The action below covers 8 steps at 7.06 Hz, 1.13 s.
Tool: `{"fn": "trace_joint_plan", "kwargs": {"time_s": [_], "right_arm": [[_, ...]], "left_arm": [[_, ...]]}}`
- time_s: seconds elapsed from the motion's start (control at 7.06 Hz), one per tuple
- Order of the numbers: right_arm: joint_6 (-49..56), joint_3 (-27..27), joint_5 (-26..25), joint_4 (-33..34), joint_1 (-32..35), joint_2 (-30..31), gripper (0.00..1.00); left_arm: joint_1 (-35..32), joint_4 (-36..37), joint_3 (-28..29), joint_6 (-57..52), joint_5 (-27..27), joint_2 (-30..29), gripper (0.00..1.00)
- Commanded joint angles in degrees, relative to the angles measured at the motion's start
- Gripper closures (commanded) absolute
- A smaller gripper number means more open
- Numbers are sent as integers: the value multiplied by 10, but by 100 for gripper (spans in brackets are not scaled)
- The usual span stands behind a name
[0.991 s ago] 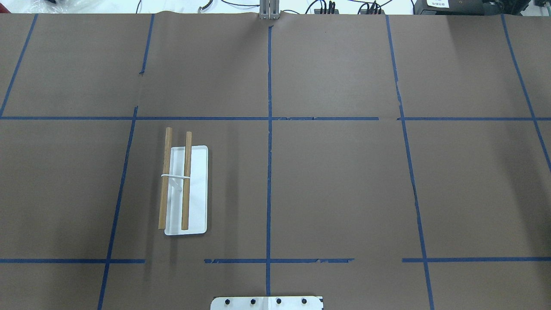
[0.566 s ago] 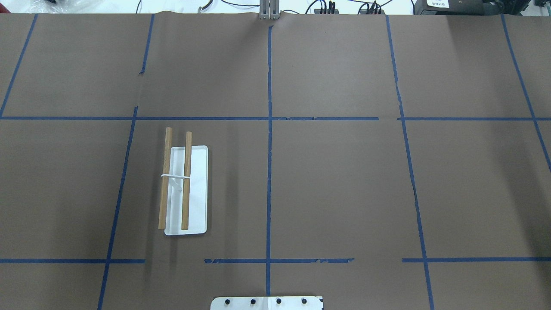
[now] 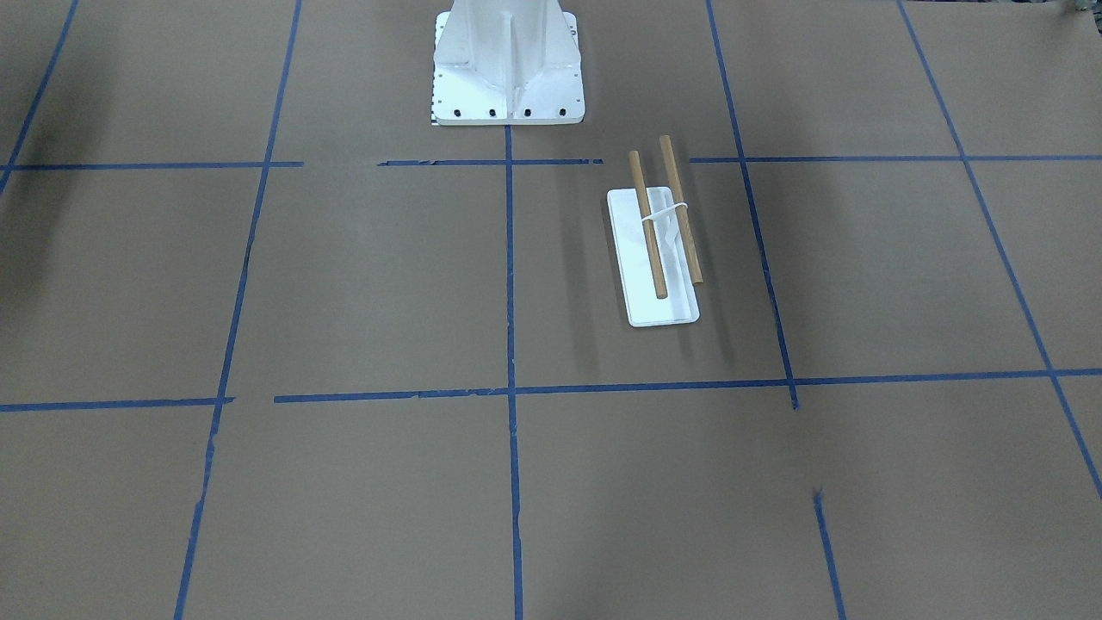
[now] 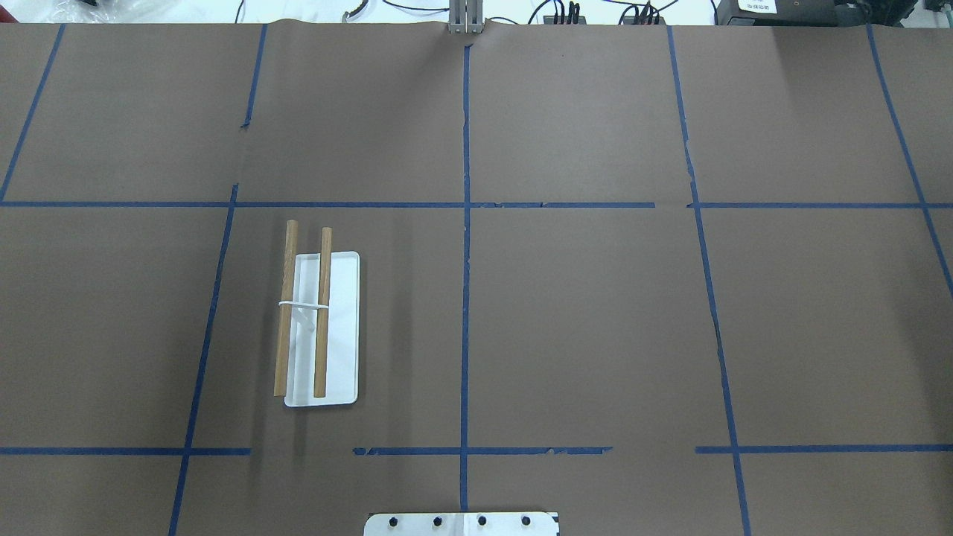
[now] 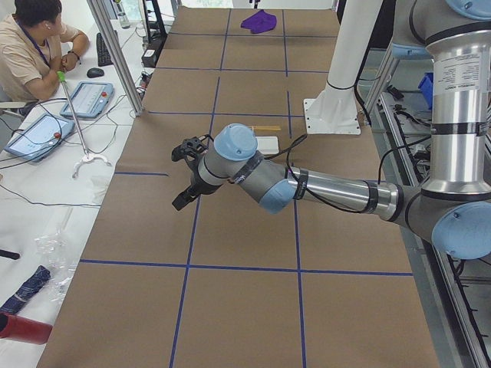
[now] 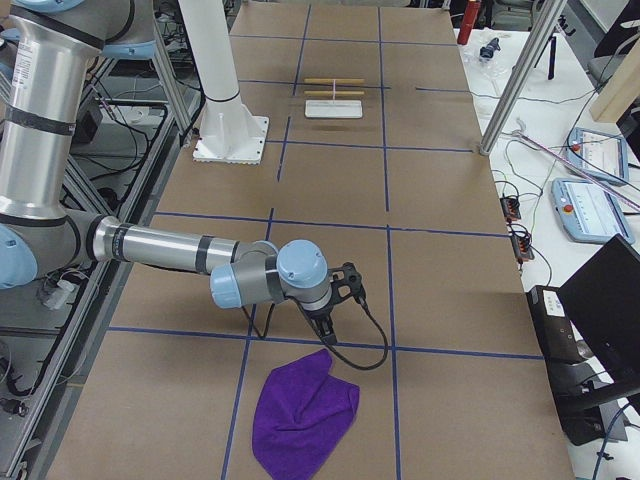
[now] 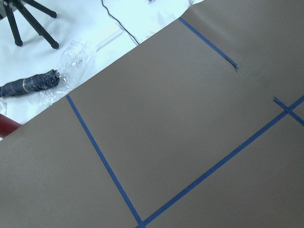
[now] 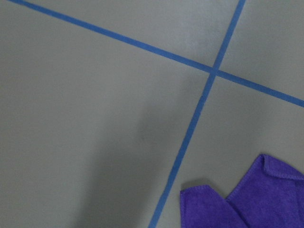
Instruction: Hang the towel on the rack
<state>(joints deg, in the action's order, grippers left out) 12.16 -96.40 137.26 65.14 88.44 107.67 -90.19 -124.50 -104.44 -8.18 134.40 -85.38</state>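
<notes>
The purple towel (image 6: 300, 415) lies crumpled on the brown table at the robot's right end; it also shows far off in the exterior left view (image 5: 259, 21) and at the bottom right of the right wrist view (image 8: 251, 199). The rack (image 4: 322, 327), a white base with two wooden rods, stands bare on the robot's left half (image 3: 659, 250). My right gripper (image 6: 335, 325) hangs well above the table, close to the towel's near edge. My left gripper (image 5: 186, 172) hovers over bare table, away from the rack. Both show only in side views, so I cannot tell whether they are open or shut.
The large white bolted pedestal (image 3: 508, 60) stands at the robot's base. Blue tape lines (image 4: 465, 223) grid the brown paper. An operator (image 5: 34, 46) sits by tablets beyond the table's edge. A dark rolled bundle in plastic (image 7: 28, 83) lies off the table.
</notes>
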Motion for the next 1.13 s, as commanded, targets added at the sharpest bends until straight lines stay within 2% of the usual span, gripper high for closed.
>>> {"fn": "trace_joint_plan", "kwargs": {"time_s": [0.0,0.28,0.71,0.99], "right_arm": [[8,145,-47,-187,-18,6,6],[15,179,-65,-201,-54,-11,15],[61,276,-69,-202,-84,-91,18],[66,278,-62,-203,-84,-91,23]], "left_arm": [[0,-14,2,0,0,-1,0],[0,-15,0,0,1,-1,0],[0,-15,-4,-1,1,-1,0],[0,-15,-4,0,1,-1,0]]}}
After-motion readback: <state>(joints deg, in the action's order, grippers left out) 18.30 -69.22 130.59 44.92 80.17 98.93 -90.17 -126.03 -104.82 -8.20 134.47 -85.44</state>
